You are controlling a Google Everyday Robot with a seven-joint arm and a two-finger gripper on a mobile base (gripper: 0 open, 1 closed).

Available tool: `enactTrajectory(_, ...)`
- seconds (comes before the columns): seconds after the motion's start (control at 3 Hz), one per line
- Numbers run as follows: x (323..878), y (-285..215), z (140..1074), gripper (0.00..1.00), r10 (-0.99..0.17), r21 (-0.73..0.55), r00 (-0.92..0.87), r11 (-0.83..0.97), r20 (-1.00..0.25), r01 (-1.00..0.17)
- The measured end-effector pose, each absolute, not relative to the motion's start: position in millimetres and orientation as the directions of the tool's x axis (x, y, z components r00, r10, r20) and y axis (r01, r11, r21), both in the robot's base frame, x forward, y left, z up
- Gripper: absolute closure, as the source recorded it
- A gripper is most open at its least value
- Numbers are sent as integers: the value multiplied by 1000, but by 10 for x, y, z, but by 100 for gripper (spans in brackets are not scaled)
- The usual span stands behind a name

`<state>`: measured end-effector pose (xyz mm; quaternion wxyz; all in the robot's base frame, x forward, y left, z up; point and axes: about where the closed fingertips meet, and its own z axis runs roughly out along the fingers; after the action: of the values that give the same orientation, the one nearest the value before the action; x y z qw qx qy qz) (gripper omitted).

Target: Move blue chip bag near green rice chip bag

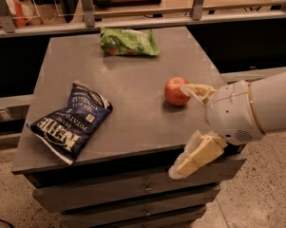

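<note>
gripper (pixel 178 129) spread wide at table (pixel 142 65) front-right edge, blue chip bag (pixel 71 122) overhanging front-left

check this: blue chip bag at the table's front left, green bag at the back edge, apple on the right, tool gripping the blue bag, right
Not quite. The camera view shows the tool open and empty at the table's front right, beside the apple. The blue chip bag lies apart from it at front left. The green rice chip bag and apple are as you said.

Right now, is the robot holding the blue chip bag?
No, the blue chip bag lies alone at the table's front left, while the open gripper hangs empty at the right near the apple.
</note>
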<state>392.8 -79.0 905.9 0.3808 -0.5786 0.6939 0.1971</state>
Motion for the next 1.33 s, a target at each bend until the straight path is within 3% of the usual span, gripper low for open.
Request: enactTrajectory(1.33,4394,203,8745,0,-438,-141,16,255,-899,-957)
